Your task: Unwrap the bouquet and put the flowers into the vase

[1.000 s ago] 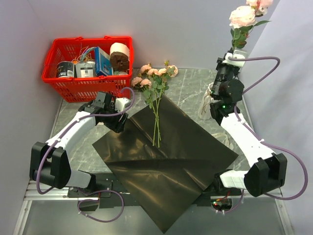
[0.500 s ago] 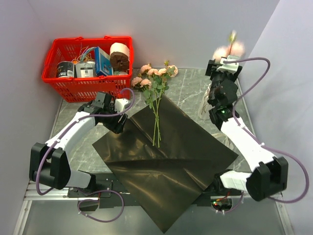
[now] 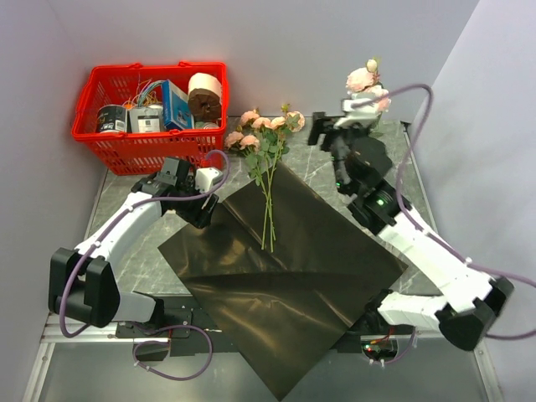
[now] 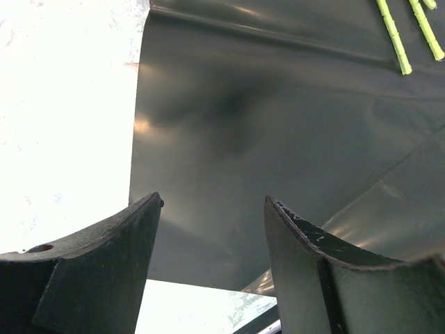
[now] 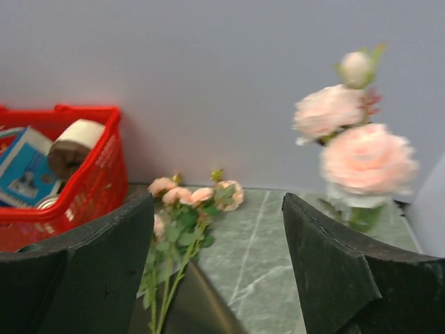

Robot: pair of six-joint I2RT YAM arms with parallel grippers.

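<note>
Right gripper [image 5: 219, 202] has swung left of where it was a second ago and gone from clamped to wide open, with nothing between the fingers. The upright roses [image 5: 351, 139] it held high overhead now sit lower, ahead-right of its jaws and clear of the right finger. From above, their lower stems and the vase are hidden behind the right arm [image 3: 402, 226]. Can't tell where the vase sits or whether the stems are in it.

Marble table [image 3: 327, 155] carries everything else. Dark paper sheet [image 3: 285, 276] lies unfolded, spreading under and ahead of the left gripper [image 4: 213, 202]. Its left edge runs just ahead of that gripper's left finger. Left jaws stand well open and empty, over the sheet; contact not clear.

Red basket [image 3: 109, 138] is ahead-left of the right jaws, with a toilet-paper roll [image 5: 73, 142] and a blue box [image 5: 24, 170] inside. Loose roses [image 5: 191, 198] lie straight ahead of the right jaws, heads on the marble and stems running back onto the sheet. Their cut stem ends [image 4: 410, 42] show ahead-right of the left jaws.
</note>
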